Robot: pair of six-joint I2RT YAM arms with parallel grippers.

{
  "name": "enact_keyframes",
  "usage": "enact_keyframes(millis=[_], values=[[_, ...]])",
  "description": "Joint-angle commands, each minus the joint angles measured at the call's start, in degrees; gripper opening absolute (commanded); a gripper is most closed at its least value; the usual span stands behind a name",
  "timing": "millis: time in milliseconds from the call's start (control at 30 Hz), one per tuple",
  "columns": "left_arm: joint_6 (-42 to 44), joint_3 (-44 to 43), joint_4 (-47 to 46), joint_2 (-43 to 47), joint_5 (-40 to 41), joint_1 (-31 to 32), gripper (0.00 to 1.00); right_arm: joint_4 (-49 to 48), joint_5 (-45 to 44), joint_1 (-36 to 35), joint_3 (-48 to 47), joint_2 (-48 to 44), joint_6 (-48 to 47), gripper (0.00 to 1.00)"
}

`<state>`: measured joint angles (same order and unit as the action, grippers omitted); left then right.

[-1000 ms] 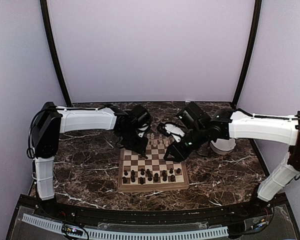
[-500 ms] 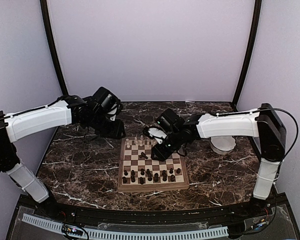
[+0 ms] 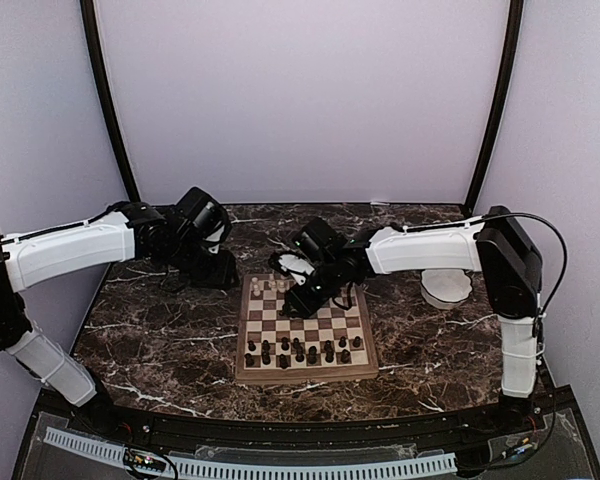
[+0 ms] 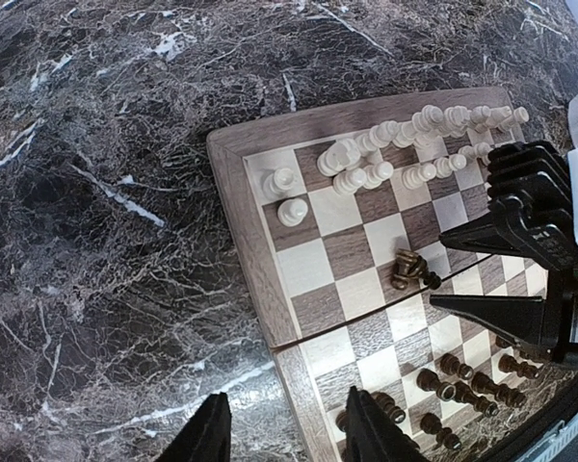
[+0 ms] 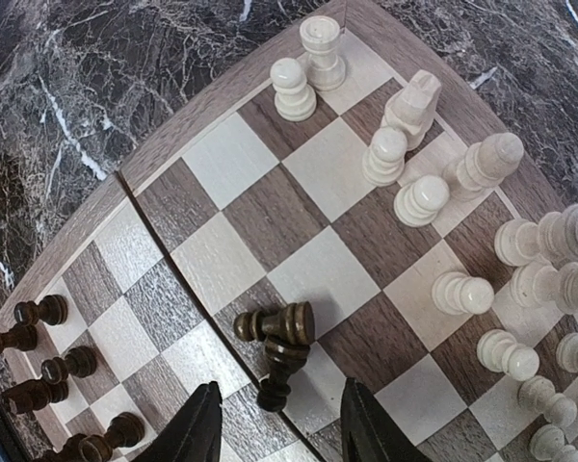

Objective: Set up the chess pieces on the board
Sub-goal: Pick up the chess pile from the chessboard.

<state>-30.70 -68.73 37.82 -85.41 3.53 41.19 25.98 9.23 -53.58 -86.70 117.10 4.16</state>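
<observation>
The board [image 3: 305, 376] lies mid-table. Cream chess pieces [image 3: 270, 286] stand along its far rows and dark ones [image 3: 300, 350] along its near rows. Two dark pieces [image 5: 281, 339] lie toppled against each other near the board's middle; the left wrist view also catches these fallen pieces [image 4: 414, 270]. My right gripper [image 5: 281, 428] hangs open just above them, holding nothing; from the top this right gripper [image 3: 298, 300] is over the board's centre. My left gripper [image 4: 284, 438] is open and empty over the board's left rim [image 4: 246, 221], off the far-left corner from the top [image 3: 223, 272].
A white scalloped bowl [image 3: 447, 288] stands on the marble right of the board, under the right arm. Dark marble tabletop [image 3: 150, 330] surrounds the board. Purple walls close the back and sides.
My left arm pulled off the board's far-left side to the marble beside it. My right gripper swung left over the board's centre, where two dark pieces now lie toppled.
</observation>
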Motion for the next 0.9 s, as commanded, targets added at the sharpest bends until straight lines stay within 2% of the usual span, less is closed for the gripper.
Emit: enact_keyframes(millis=[0, 433, 567, 733, 867], values=[[0.0, 0.5, 0.4, 2.3, 0.5, -0.3, 0.43, -0.2, -0.4, -0.2, -2.8, 2.0, 0.8, 0.43], [1.3, 0.7, 0.1, 1.7, 0.3, -0.8, 0.43, 3.5, -2.5, -0.7, -4.3, 5.0, 0.3, 0.33], [1.3, 0.8, -0.4, 1.6, 0.1, -0.8, 0.43, 4.5, -2.1, -0.8, -4.3, 5.4, 0.1, 0.22], [1.5, 1.2, -1.6, 1.2, -0.6, -0.9, 0.43, 5.2, -2.0, -0.9, -4.0, 3.9, 0.0, 0.14], [2.8, 2.7, -5.6, 1.1, -4.9, -0.8, 0.43, 5.2, -2.0, -0.8, -3.2, 1.3, 0.0, 0.08]])
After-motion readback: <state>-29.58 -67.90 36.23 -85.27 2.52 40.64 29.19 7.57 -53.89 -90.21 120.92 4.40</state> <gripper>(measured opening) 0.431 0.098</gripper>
